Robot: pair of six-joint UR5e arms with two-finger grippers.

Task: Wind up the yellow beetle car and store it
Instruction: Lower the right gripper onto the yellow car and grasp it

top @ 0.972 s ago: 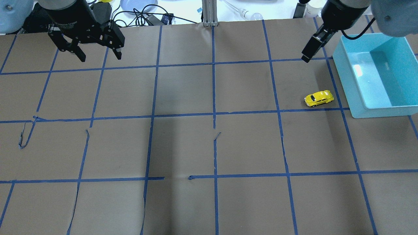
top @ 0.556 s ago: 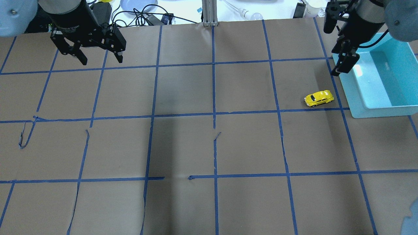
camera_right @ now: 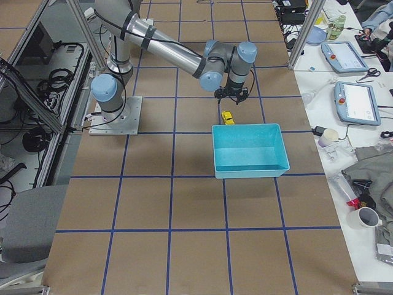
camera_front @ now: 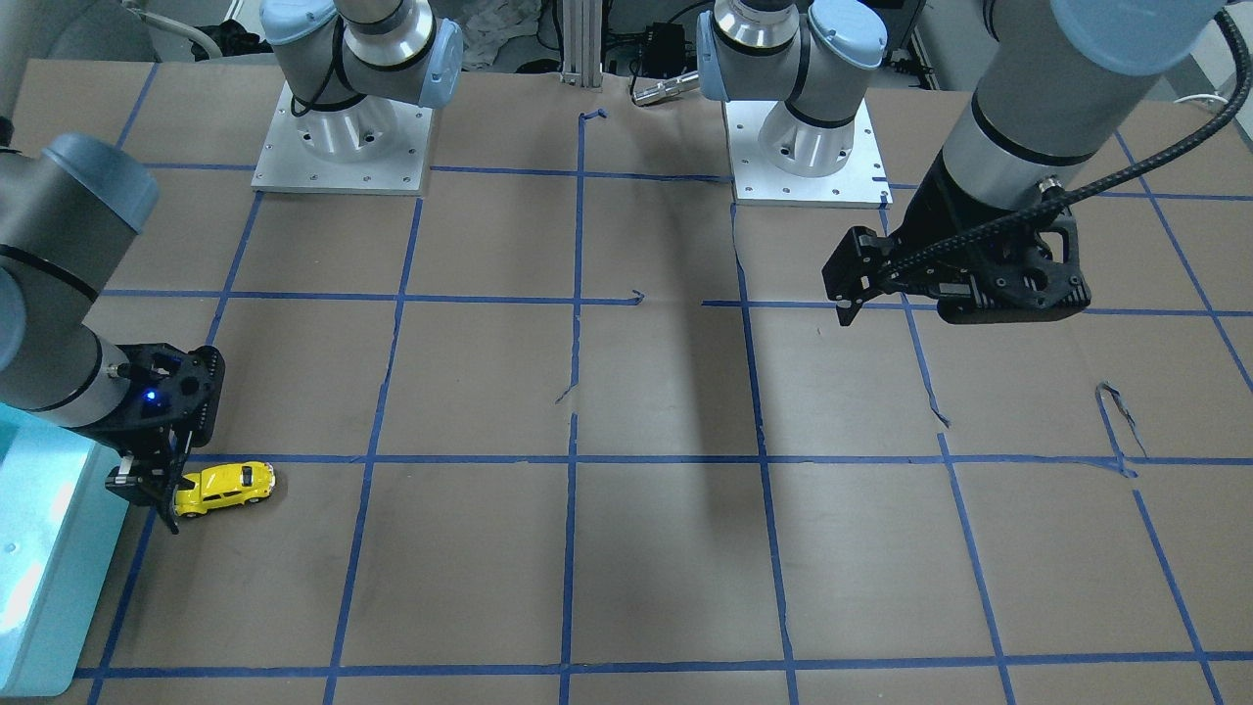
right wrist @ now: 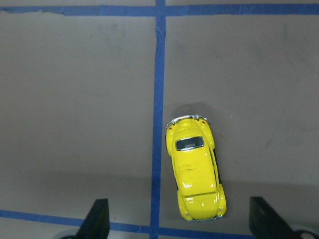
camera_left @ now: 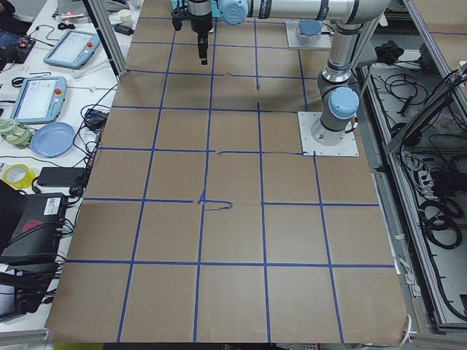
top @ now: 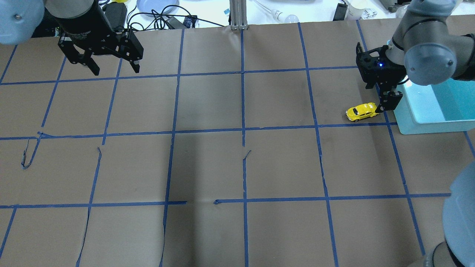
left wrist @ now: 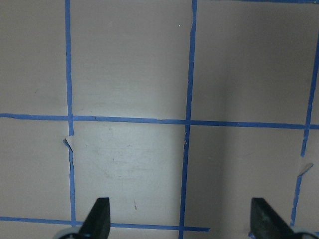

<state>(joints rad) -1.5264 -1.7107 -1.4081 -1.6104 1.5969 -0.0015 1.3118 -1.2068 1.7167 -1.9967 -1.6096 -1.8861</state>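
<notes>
The yellow beetle car (top: pixel 362 111) stands on the brown paper next to the teal bin's left wall, and it also shows in the front view (camera_front: pixel 225 487) and the right side view (camera_right: pixel 226 117). My right gripper (top: pixel 386 104) hangs open just above the car's bin-side end (camera_front: pixel 152 494). In the right wrist view the car (right wrist: pixel 196 169) lies lengthwise between the spread fingertips (right wrist: pixel 98 217), untouched, right of a blue tape line. My left gripper (top: pixel 115 68) is open and empty over the far left of the table (left wrist: pixel 180 219).
The teal bin (top: pixel 404 126) stands at the right edge, with nothing visible inside it (camera_right: pixel 249 169). Cables, a blue plate (top: pixel 156 5) and a bulb lie beyond the far edge. Blue tape lines, torn in places, cross the paper. The arm bases (camera_front: pixel 343 147) stand on the robot's side.
My right gripper has swung from the bin's far left corner down to just above the car. The car has not moved. The left gripper has barely shifted.
</notes>
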